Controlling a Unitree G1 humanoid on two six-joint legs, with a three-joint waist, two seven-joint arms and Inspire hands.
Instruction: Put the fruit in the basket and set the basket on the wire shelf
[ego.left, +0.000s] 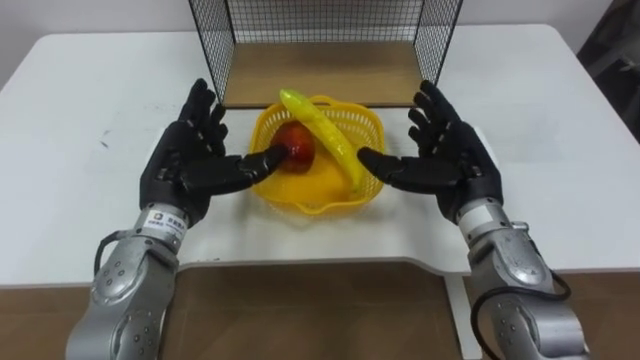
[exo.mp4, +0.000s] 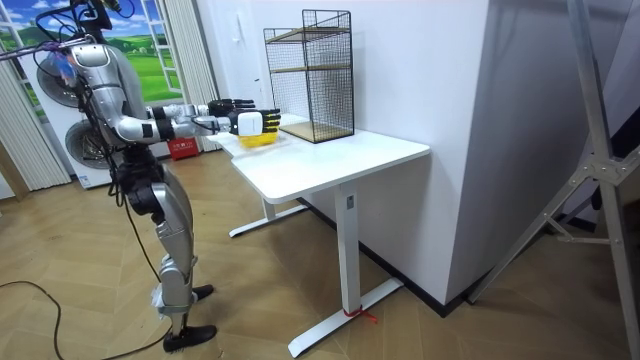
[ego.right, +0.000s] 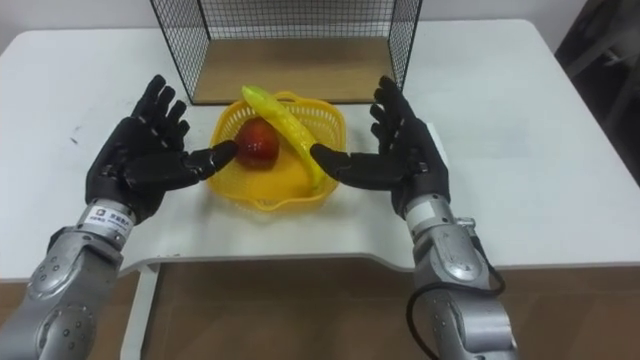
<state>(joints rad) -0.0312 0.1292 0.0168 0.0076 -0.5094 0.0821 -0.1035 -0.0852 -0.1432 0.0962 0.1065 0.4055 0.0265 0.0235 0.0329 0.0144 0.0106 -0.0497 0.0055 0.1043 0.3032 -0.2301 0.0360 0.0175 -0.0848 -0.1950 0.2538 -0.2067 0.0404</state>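
Lift toward the shelf (ego.left: 320, 70): judged best done by pressing both palms evenly against opposite walls of the basket (ego.left: 320, 200) and keeping it level, since the banana (ego.left: 325, 135) overhangs the rim. The basket sits directly between the left hand (ego.left: 185, 160) and right hand (ego.left: 450, 160). Both hands are spread and grasp nothing, thumbs pointing in at its rim, with the banana and apple (ego.left: 297, 145) inside.

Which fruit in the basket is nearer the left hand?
The round red apple, on the left side of the yellow basket, beside the left hand; the long yellow banana slants across toward the right hand.
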